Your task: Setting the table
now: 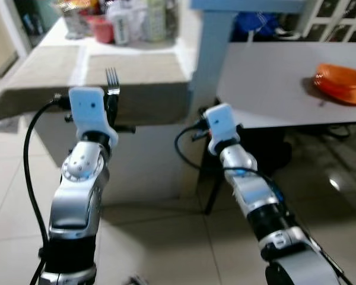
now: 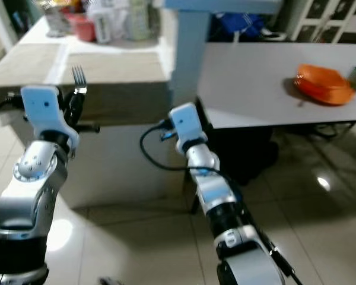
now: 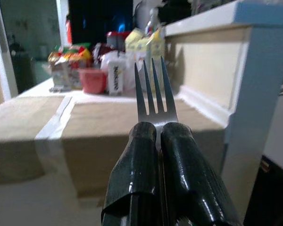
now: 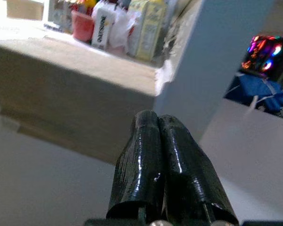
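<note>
A silver fork (image 3: 154, 96) is held about level with its tines forward, my left gripper (image 3: 158, 134) shut on its neck. In the eye views the fork (image 1: 112, 81) shows above my left wrist, in front of the tan counter (image 1: 130, 74). My right gripper (image 4: 158, 123) is shut with nothing between its fingers; its arm (image 1: 225, 127) is held up near the front left edge of the grey table (image 1: 267, 83). An orange plate stack (image 1: 342, 83) lies on the table's right side.
Jars, cartons and a red cup (image 1: 101, 28) crowd the back of the counter. A light blue post (image 1: 210, 53) stands between counter and table. Dark items sit under the table. Glossy tiled floor (image 1: 320, 184) lies to the right and in front.
</note>
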### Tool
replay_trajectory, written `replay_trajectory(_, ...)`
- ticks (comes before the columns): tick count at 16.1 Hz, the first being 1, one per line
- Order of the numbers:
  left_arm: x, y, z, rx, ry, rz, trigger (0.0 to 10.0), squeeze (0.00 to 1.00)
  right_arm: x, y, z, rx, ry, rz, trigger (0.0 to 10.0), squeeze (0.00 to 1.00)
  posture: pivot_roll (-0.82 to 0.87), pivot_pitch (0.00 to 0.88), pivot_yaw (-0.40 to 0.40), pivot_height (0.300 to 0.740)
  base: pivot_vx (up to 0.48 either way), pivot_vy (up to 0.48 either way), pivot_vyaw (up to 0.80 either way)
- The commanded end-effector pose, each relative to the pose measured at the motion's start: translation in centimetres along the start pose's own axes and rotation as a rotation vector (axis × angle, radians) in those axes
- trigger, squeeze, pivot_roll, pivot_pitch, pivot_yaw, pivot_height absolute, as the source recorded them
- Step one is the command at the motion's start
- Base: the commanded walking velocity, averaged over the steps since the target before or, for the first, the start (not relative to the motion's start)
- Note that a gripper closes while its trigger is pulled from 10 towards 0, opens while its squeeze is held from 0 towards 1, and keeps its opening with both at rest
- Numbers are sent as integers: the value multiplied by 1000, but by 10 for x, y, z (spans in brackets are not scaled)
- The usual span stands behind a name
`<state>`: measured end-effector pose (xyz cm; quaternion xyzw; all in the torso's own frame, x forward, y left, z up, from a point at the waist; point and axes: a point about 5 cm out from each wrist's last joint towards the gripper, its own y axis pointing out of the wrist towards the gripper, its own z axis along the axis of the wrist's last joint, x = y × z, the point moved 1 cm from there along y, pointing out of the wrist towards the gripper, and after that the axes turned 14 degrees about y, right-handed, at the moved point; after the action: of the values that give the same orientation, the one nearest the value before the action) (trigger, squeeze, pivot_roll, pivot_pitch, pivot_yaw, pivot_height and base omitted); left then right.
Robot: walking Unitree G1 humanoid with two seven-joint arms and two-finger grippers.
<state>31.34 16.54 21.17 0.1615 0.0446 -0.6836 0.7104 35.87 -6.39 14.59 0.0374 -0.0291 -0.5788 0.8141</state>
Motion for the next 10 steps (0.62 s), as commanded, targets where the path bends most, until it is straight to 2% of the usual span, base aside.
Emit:
replay_trajectory(1, -4, 1, -3, -13, 13, 24, 0, 0, -8, 2, 4, 16, 7, 24, 10000, 0, 52, 7, -5, 727, 277, -386, 0)
replay_trajectory(10, 21, 19, -6, -39, -7, -14, 0, 0, -5, -1, 5, 26, -4, 2, 10000, 0, 5, 10, 25, 727, 303, -369, 0)
